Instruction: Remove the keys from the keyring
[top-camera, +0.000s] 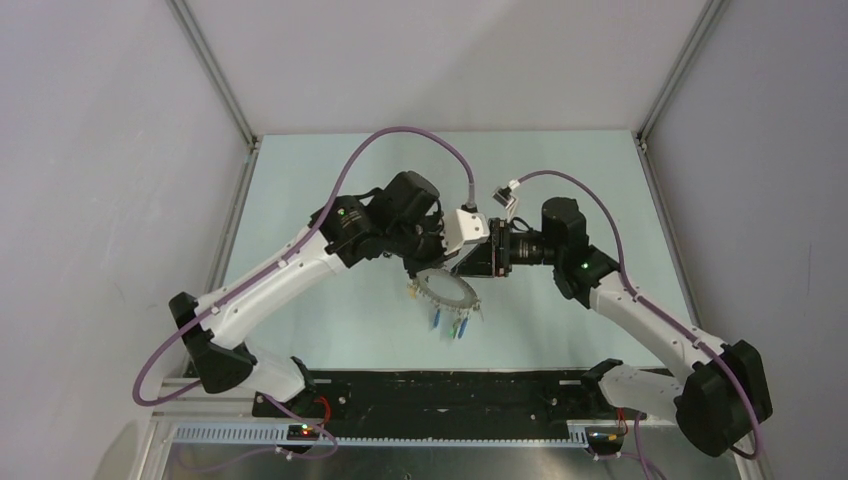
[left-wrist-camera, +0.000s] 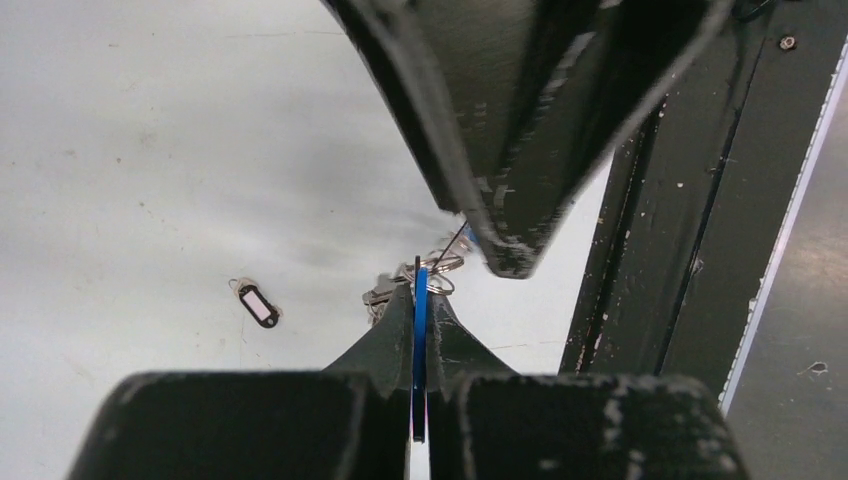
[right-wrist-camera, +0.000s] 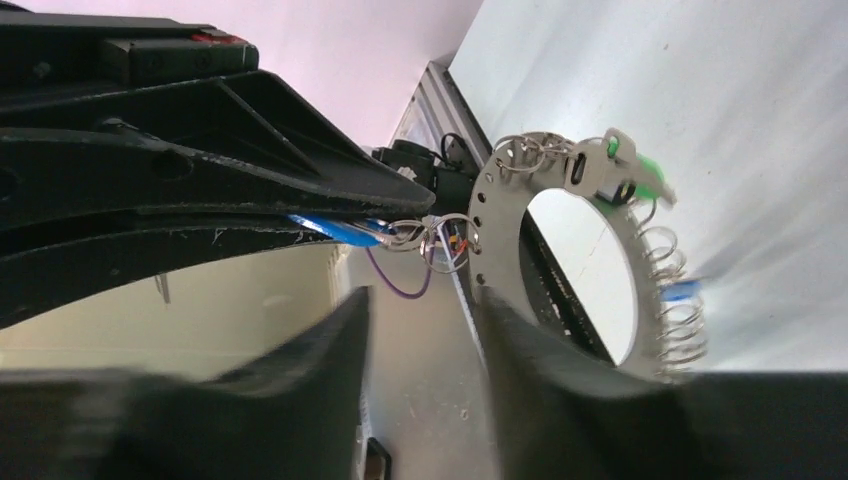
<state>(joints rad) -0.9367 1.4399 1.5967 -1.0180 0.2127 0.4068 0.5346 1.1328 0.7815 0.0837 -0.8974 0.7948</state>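
- L gripper (left-wrist-camera: 420, 300) is clamping shut on a blue key (left-wrist-camera: 420, 335), which is sitting edge-on btwn its fingers.
- Blue key is joining to the keyring (right-wrist-camera: 487, 235) via small wire loops (right-wrist-camera: 432, 237) at the ring's near edge.
- R gripper (right-wrist-camera: 425, 310) is sitting w/ jaws apart, a clear gap btwn them and nothing in it. Keyring rim is running just beside one finger; can't tell if they're touching.
- Keyring is hanging over mid-table (top-camera: 560, 180), right btwn the two grippers. It's raised off the surface.
- Rest of the keys (top-camera: 436, 319) are hanging round the ring: a green one at the far side and a blue one further round, blurred.
- Small black tag (left-wrist-camera: 258, 305) is lying flat on the table, well apart from the ring.
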